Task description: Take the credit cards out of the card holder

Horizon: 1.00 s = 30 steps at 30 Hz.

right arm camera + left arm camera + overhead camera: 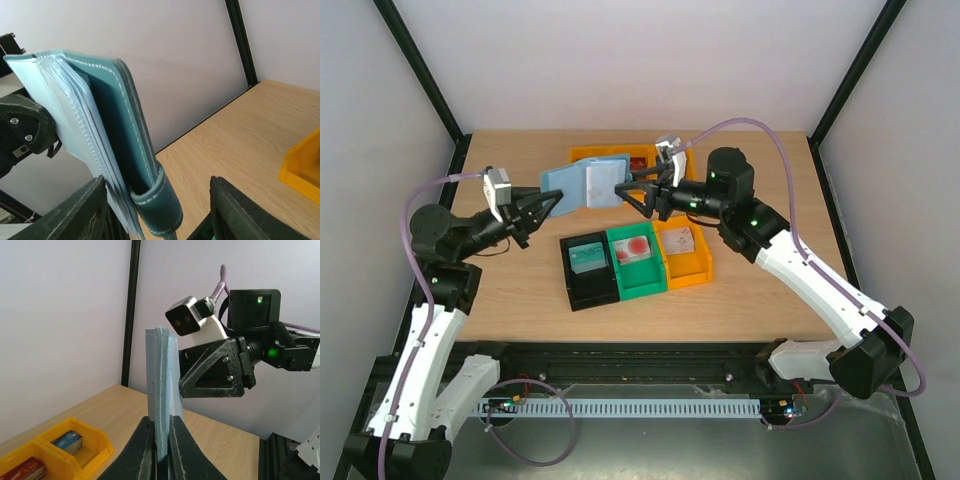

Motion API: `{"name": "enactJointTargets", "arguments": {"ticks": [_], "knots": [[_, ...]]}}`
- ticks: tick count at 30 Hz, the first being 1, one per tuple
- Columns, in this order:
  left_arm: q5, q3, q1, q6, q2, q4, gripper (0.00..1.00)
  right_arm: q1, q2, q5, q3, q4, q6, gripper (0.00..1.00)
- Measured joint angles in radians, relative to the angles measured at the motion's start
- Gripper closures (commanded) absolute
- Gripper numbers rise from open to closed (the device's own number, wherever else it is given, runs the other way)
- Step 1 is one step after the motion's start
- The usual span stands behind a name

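Note:
The slate-blue card holder (582, 185) is held up off the table, partly open, between both arms. My left gripper (538, 208) is shut on its left edge; in the left wrist view the gripper (160, 421) pinches the upright wallet (161, 370). My right gripper (638, 192) is open at the wallet's right side. In the right wrist view the gripper (157, 186) straddles the wallet (112, 115), which lies close to the left finger (82, 212). Pale inner sleeves show; I cannot make out any card in them. Credit cards lie in the bins, one of them teal (588, 256).
A black bin (590, 290), a green bin (642, 275) and an orange bin (688, 265) stand side by side mid-table, each with a card. A yellow bin (590, 155) with cards (66, 441) sits at the back behind the wallet.

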Motion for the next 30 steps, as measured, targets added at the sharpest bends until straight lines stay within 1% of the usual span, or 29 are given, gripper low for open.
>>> {"name": "enactJointTargets", "arguments": {"ticks": [2, 5, 10, 18, 24, 25, 27, 29, 30], "knots": [[0.001, -0.013, -0.002, 0.012, -0.007, 0.010, 0.98, 0.000, 0.005, 0.004, 0.012, -0.007, -0.014, 0.44], [0.006, -0.022, -0.010, 0.035, -0.015, 0.014, 0.98, 0.000, 0.009, 0.017, 0.029, -0.009, -0.032, 0.39], [0.037, -0.027, -0.031, 0.075, -0.018, 0.035, 0.98, 0.006, 0.016, 0.026, 0.042, -0.008, -0.053, 0.36], [0.054, -0.042, -0.048, 0.086, -0.019, 0.087, 0.98, 0.053, 0.064, 0.006, 0.064, 0.011, -0.072, 0.23], [0.061, -0.045, -0.052, 0.084, -0.019, 0.113, 0.98, 0.084, 0.079, -0.036, 0.065, 0.058, -0.068, 0.23], [0.062, -0.046, -0.052, 0.084, -0.019, 0.116, 0.98, 0.088, 0.082, -0.040, 0.065, 0.066, -0.065, 0.24], [0.062, -0.053, -0.053, 0.081, -0.019, 0.122, 0.98, 0.095, 0.088, -0.044, 0.065, 0.082, -0.056, 0.30], [0.060, -0.062, -0.057, 0.081, -0.019, 0.123, 0.98, 0.107, 0.100, -0.045, 0.067, 0.099, -0.043, 0.42], [0.058, -0.067, -0.059, 0.081, -0.018, 0.122, 0.98, 0.113, 0.106, -0.045, 0.070, 0.101, -0.040, 0.50]]}}
